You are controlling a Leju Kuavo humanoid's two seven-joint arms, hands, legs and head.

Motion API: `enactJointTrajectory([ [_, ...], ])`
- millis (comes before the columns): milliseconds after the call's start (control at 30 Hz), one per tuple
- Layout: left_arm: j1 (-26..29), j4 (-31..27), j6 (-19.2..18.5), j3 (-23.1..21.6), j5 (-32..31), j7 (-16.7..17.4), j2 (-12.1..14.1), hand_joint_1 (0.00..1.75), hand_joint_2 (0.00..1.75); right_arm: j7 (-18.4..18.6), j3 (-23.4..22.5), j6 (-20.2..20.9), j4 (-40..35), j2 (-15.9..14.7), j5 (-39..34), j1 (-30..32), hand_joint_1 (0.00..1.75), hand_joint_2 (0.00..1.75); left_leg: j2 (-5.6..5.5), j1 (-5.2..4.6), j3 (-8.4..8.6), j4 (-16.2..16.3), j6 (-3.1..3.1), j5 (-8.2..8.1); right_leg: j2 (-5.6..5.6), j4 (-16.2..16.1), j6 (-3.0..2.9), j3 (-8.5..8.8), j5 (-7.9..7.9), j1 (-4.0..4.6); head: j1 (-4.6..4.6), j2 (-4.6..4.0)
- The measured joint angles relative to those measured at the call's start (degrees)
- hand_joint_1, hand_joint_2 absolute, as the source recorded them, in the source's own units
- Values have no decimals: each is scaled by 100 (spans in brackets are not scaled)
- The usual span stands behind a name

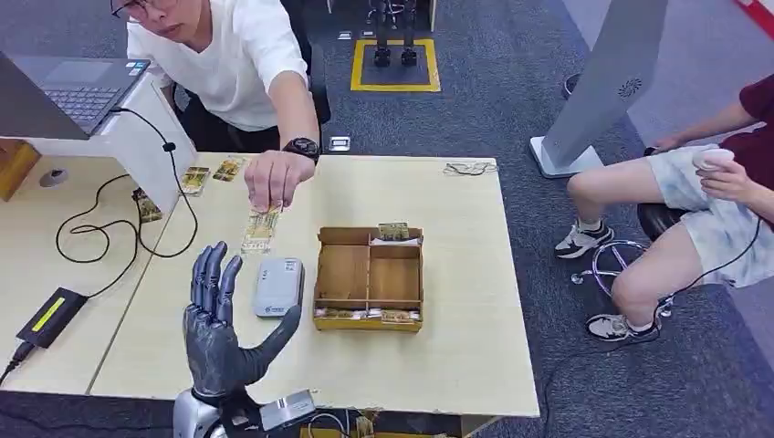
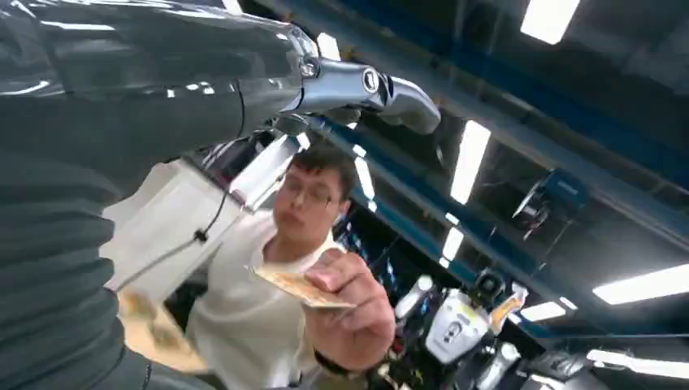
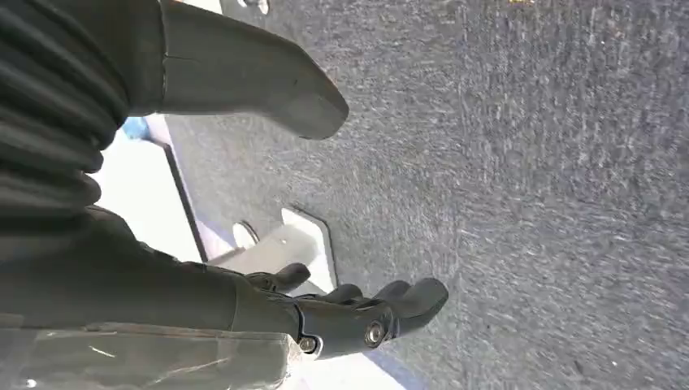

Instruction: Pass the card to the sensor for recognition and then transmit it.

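My left hand (image 1: 222,324) stands upright over the near left of the table, palm facing away from me, fingers apart and empty. Beyond it a person's hand (image 1: 277,180) holds a yellowish card (image 1: 260,227) by its top edge, just above the table. The same card (image 2: 299,287) shows in the left wrist view, pinched in the person's fingers, apart from my left hand (image 2: 146,97). A grey sensor box (image 1: 278,286) lies flat to the right of my left hand. My right hand (image 3: 244,203) hangs over grey carpet with thumb and fingers apart, holding nothing.
A wooden divided tray (image 1: 369,277) with cards along its near and far edges sits at the table's middle. More cards (image 1: 194,179) lie at the far left by a white stand carrying a laptop (image 1: 68,94). Cables (image 1: 109,228) trail left. A seated person (image 1: 694,210) is right.
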Motion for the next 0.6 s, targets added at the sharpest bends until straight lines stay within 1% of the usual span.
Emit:
enactJointTrajectory([
  [33, -51, 7, 2, 144, -210, -37, -41, 0, 175, 2, 53, -35, 81, -68, 0, -16, 0, 175, 0, 0, 4, 0, 0, 0, 0, 0, 0, 0, 0, 0, 9, 0],
  [67, -103, 20, 2, 337, -379, -50, -65, 0, 175, 4, 107, -65, 183, -126, 0, -34, 0, 175, 1, 1, 6, 0, -1, 0, 2, 1, -1, -1, 0, 1, -4, 0],
  [133, -153, 42, 2, 557, -550, -37, -89, 0, 175, 24, 184, -109, 324, -230, 0, -63, 0, 175, 1, 2, 7, 0, -1, 1, 3, 1, -2, -2, -1, 2, -11, 0],
  [267, -237, 50, 2, 839, -874, 51, -113, 0, 175, 63, 315, -177, 564, -387, 0, -110, 0, 175, 1, 2, 6, 0, -2, 1, 3, 1, -2, -2, -2, 1, -7, 0],
  [467, -327, 87, 2, 1000, -945, 61, -124, 0, 175, 68, 411, -186, 749, -492, 0, -134, 0, 175, 1, 1, 5, 0, -1, 0, 3, 1, -2, -2, -2, 0, -7, 0],
  [600, -340, 87, 2, 1029, -948, 61, -126, 0, 175, 68, 444, -186, 800, -524, 0, -136, 0, 175, 1, 1, 6, 0, -1, 0, 3, 1, -2, -3, -2, 1, -7, 0],
])
